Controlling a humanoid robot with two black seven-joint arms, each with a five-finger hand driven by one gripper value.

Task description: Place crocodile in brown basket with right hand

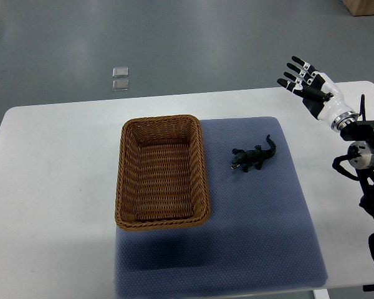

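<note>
The right hand (313,92) hovers over the far edge of the table (50,187), fingers (297,61) spread, holding nothing. The crocodile (254,158) lies on the mat (268,237) to the hand's left and nearer the robot, well apart from it. Further left of the hand stands the basket (203,168), near the crocodile.

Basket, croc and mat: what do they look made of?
Brown basket: woven wicker or rattan, matte, with visible strand rows and a braided rim. Crocodile: likely moulded plastic or rubber, dark green; too small to be sure. Mat: blue-grey, fine dotted texture, probably foam or rubber mesh.
</note>
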